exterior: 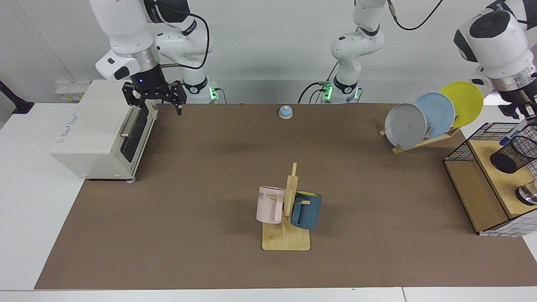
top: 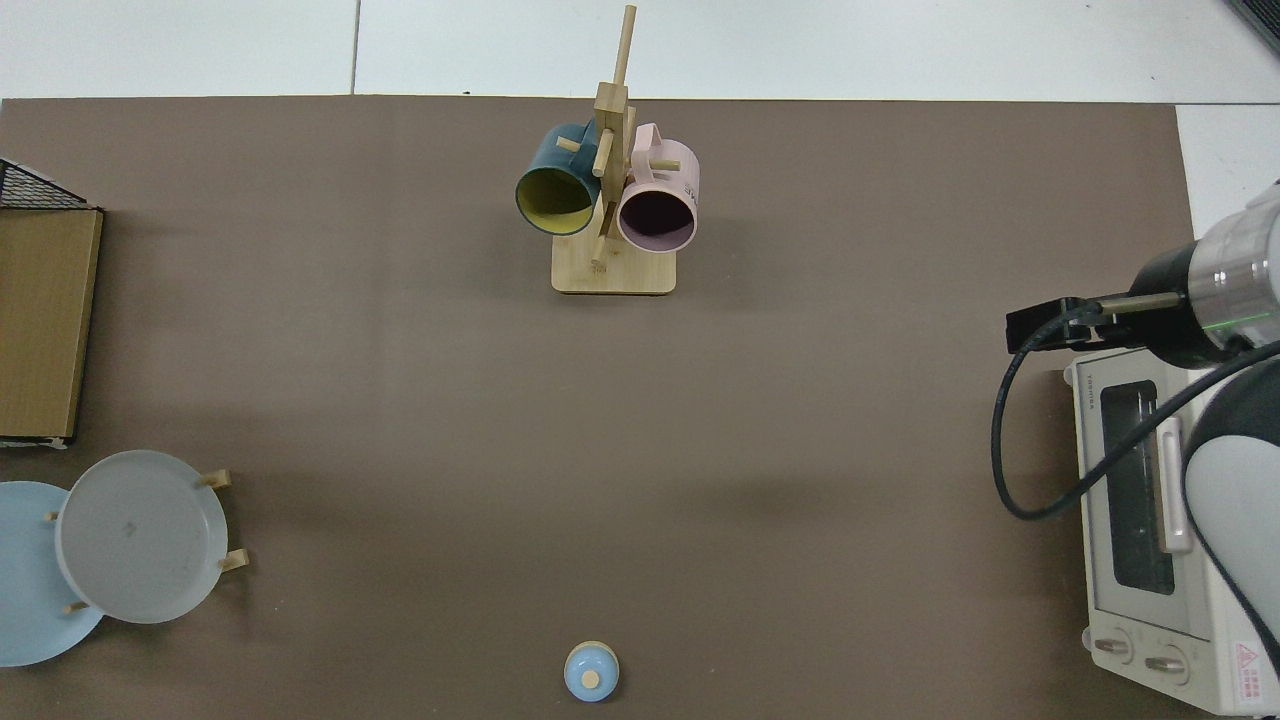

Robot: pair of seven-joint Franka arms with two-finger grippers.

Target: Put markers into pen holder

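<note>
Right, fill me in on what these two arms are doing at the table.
The left gripper, at the far right of the facing view, holds a marker by its upper end, blue cap down, just above the mouth of the black mesh pen holder that stands upright on the wooden shelf. The marker is not in yet. The right gripper waits, open and empty, beside the toaster oven.

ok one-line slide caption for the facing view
Left gripper carries the marker to the pen holder on the wooden shelf; right gripper waits open by the toaster oven.
</note>
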